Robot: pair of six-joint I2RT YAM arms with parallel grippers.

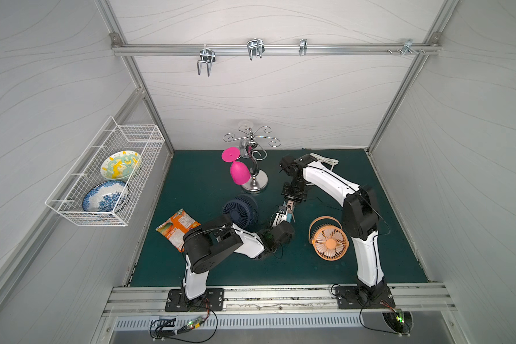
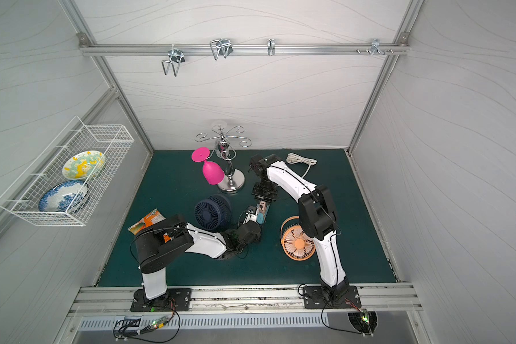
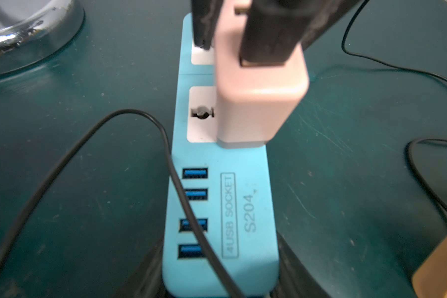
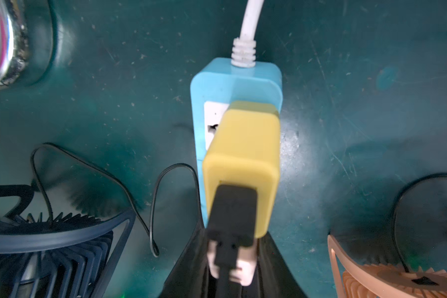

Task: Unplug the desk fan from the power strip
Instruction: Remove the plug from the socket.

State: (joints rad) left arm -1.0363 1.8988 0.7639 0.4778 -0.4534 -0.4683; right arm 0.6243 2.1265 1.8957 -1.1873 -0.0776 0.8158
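The navy desk fan (image 1: pixel 240 211) (image 2: pixel 212 213) (image 4: pixel 49 245) stands left of the light-blue power strip (image 3: pixel 243 206) (image 4: pixel 217 82) (image 2: pixel 261 216). Its thin black cable (image 3: pixel 62 160) loops across the strip's USB ports. The fan's pink plug adapter (image 3: pixel 256 103) (image 4: pixel 243 271) stands tilted on the socket nearest the USB ports. I cannot tell whether its pins are still in. My right gripper (image 4: pixel 230 273) (image 1: pixel 289 205) reaches down from above, shut on the pink adapter. My left gripper (image 3: pixel 221 281) (image 1: pixel 280 219) is shut on the strip's USB end.
A yellow adapter (image 4: pixel 243 154) fills the socket by the thick white cord (image 4: pixel 250 23) (image 2: pixel 301 160). The orange fan (image 1: pixel 329 241) stands right of the strip. A chrome glass rack (image 1: pixel 253 178) with a pink glass (image 1: pixel 239 174) is behind. A snack packet (image 1: pixel 178 226) lies left.
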